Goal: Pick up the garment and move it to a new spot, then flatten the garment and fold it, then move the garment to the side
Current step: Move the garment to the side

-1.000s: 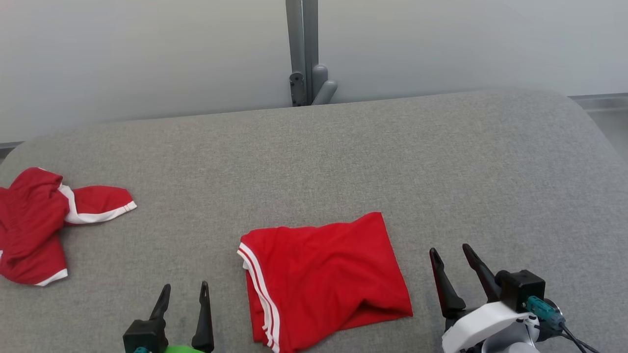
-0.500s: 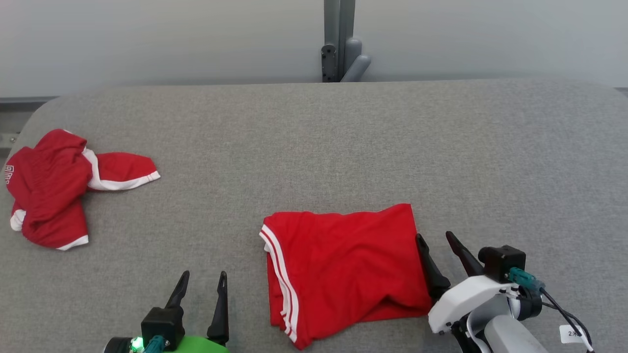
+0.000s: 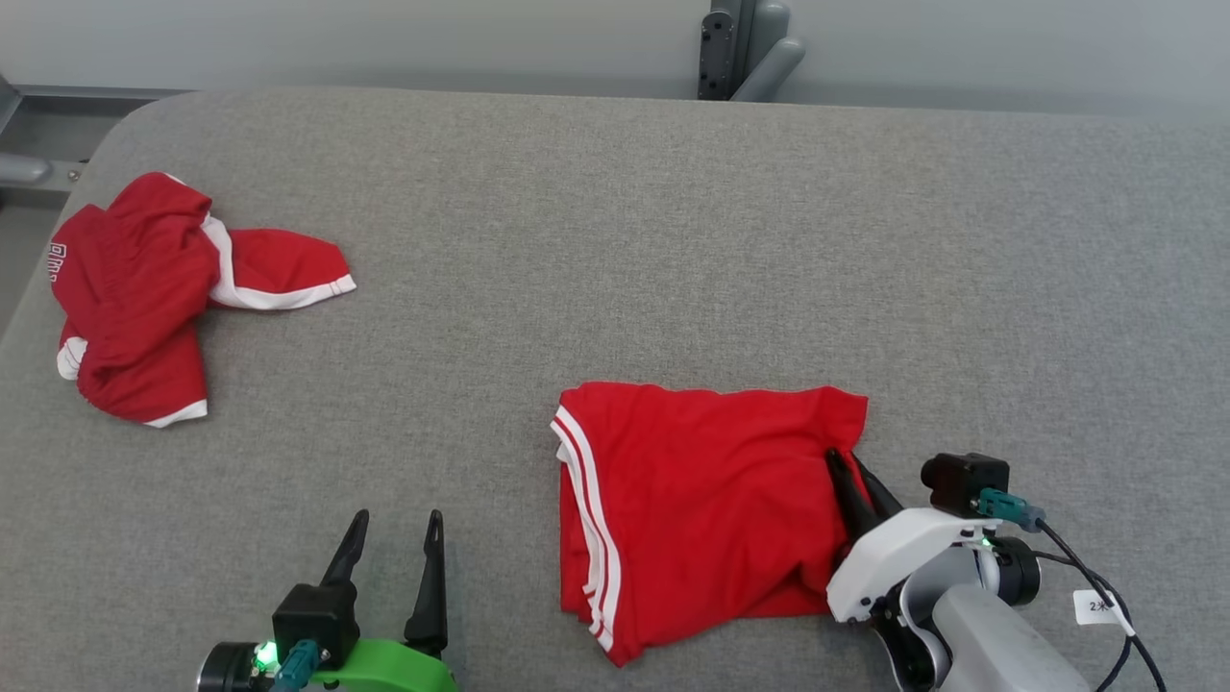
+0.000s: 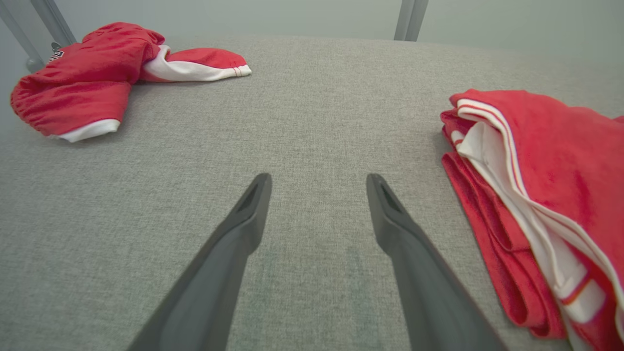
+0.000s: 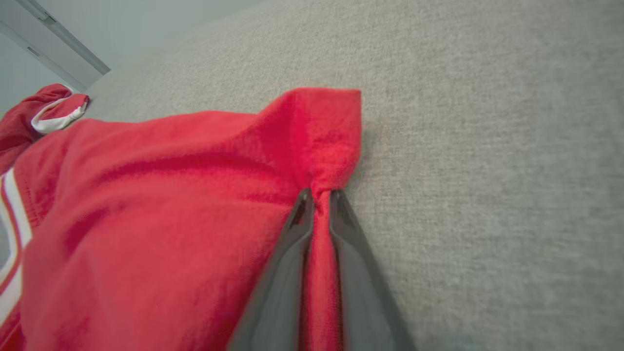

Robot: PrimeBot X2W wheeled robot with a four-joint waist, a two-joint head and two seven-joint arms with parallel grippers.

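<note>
The folded red garment (image 3: pixel 701 500) with white stripes along its left edge lies on the grey table, near the front centre. My right gripper (image 3: pixel 850 461) is shut on the garment's right edge; in the right wrist view a pinch of red cloth (image 5: pixel 319 253) sits between the two dark fingers of the right gripper (image 5: pixel 319 195), below the garment's far right corner (image 5: pixel 331 122). My left gripper (image 3: pixel 394 524) stands open over bare table to the left of the garment, nothing between its fingers. The left wrist view shows the left gripper (image 4: pixel 317 183) open and the garment's striped edge (image 4: pixel 526 195) at the right.
A second red garment (image 3: pixel 144 288) with white trim lies crumpled at the table's far left, also in the left wrist view (image 4: pixel 97 73). A grey post (image 3: pixel 745 48) rises behind the table's back edge. The grey table (image 3: pixel 615 240) stretches wide behind and to the right.
My right gripper moved left onto the garment's right edge and shut on the cloth. The head camera tilted down and turned, shifting the whole scene. The left gripper stays open.
</note>
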